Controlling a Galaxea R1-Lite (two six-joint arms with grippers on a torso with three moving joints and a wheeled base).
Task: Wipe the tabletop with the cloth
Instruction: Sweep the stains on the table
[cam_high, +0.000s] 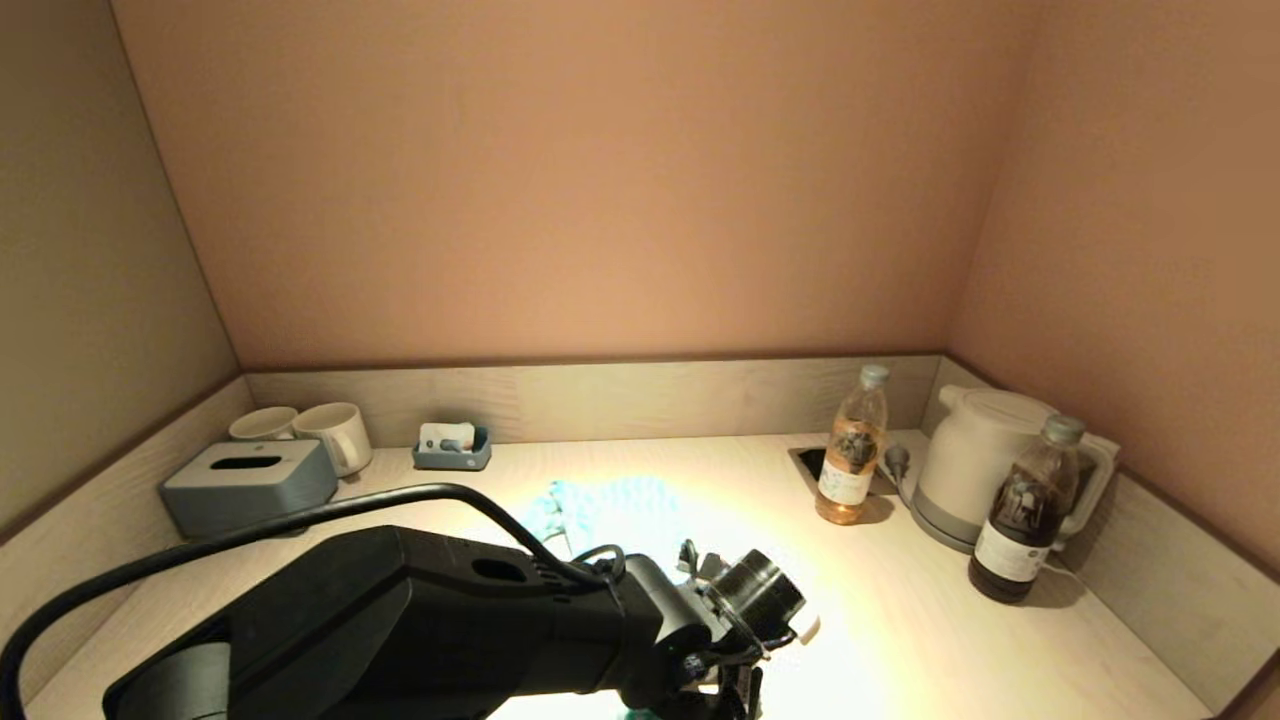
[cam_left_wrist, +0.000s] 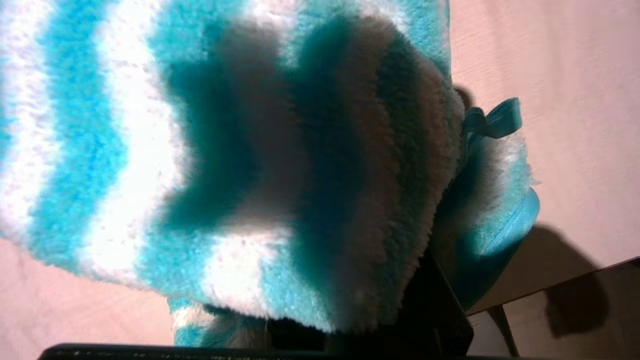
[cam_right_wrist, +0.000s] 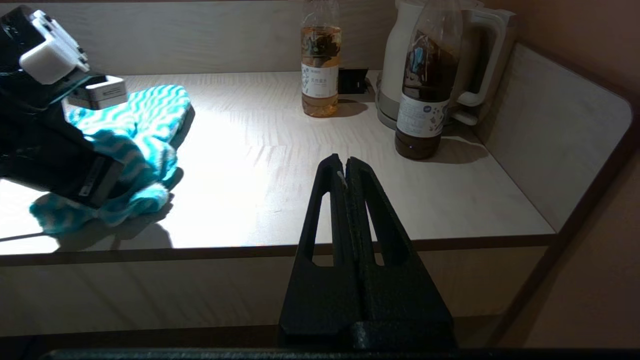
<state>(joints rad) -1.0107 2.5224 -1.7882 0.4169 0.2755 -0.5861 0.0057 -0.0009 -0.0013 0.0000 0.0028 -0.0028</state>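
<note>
Your left gripper (cam_right_wrist: 107, 192) clamps one bunched end of the cloth (cam_right_wrist: 145, 125), low and centre in the head view, the rest trailing up the tabletop (cam_right_wrist: 280, 165). Soft, light and floppy, it looks best held by a fold. The right gripper (cam_right_wrist: 345, 167), fingers pressed together, idles off the front edge.

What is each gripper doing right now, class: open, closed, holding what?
Left gripper: closed on the striped cloth, near the tabletop's front edge.
Right gripper: closed, empty, parked off the front edge.
</note>
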